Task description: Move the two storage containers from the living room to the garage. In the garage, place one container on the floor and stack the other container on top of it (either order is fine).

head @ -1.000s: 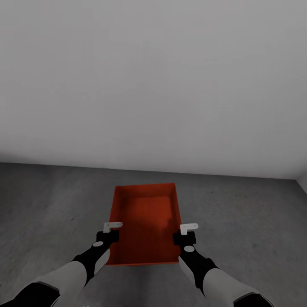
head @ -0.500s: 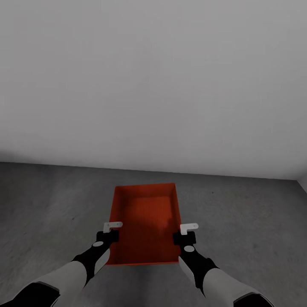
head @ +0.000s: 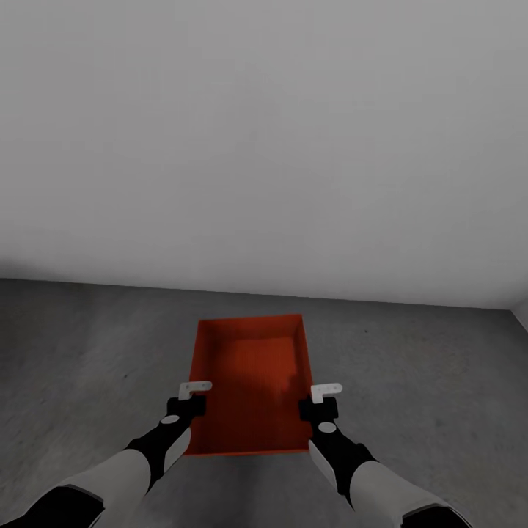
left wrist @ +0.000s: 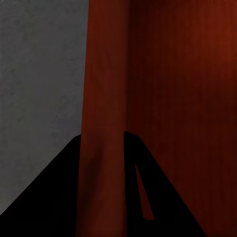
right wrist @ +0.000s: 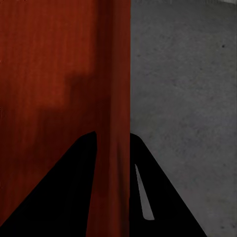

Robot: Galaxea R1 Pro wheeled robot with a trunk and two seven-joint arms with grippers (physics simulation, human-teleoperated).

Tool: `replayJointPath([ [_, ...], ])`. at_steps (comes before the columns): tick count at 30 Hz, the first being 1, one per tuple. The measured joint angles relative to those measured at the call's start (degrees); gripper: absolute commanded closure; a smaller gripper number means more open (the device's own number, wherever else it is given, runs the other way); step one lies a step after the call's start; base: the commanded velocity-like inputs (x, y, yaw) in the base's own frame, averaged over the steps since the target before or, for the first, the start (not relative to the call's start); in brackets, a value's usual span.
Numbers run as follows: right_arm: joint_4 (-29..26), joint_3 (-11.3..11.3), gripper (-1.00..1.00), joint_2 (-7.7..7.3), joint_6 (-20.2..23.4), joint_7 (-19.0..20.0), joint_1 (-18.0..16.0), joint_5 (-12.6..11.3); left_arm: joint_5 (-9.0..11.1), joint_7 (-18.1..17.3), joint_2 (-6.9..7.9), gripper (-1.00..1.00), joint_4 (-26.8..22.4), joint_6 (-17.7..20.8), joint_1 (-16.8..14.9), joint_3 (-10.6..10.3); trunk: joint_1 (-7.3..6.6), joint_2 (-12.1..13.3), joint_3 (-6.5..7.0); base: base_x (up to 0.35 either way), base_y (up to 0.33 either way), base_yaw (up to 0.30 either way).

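Note:
One orange-red open-top storage container [head: 249,381] lies lengthwise in front of me over the dark grey concrete floor [head: 88,352] of the garage. My left gripper [head: 192,400] is shut on its left side wall [left wrist: 103,98], which runs between the two dark fingers. My right gripper [head: 317,403] is shut on its right side wall [right wrist: 113,74] in the same way. I cannot tell whether the bin rests on the floor or hangs just above it. The other storage container is out of view.
A plain light-grey wall [head: 264,147] rises a short way beyond the bin's far end. Bare concrete floor [right wrist: 182,98] spreads to both sides, and a corner with another wall shows at the far right [head: 519,312].

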Motion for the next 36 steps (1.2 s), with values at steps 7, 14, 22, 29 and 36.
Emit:
replayJointPath([
  [7, -0.1, -2.4, 1.0, 0.05, -0.1, 0.9, 0.0, 2.1, 0.0, -0.1, -0.06, 1.0, 0.0, -0.1, 0.0, 0.2, 0.0, 0.0, 0.0, 0.0, 0.0, 0.0],
  [14, 0.0, -4.6, 1.0, 0.05, -0.1, 1.6, 0.0, 4.1, 0.2, 0.3, -0.31, 1.0, 0.1, -0.1, 0.0, 0.0, 0.0, 0.0, 0.0, 0.0, 0.0, 0.0],
  [22, 0.0, -7.0, 1.0, 0.05, -0.2, 2.2, 0.0, 6.5, 0.9, 0.7, -0.52, 1.0, 0.1, -0.2, 0.0, -0.7, 0.0, 0.0, 0.0, 0.0, 0.0, 0.0],
  [29, -0.1, 3.7, 1.0, -0.42, 0.1, -0.5, 0.0, -3.6, 0.2, 0.1, -0.02, 1.0, 0.1, -0.1, 0.0, -0.3, 0.0, 0.0, 0.0, 0.0, 0.0, 0.0],
  [36, -0.2, 3.7, 1.0, -0.42, 0.2, -0.5, 0.0, -3.6, 0.2, 0.1, -0.02, 1.0, 0.2, -0.1, 0.0, -0.2, 0.0, 0.0, 0.0, 0.0, 0.0, 0.0],
])
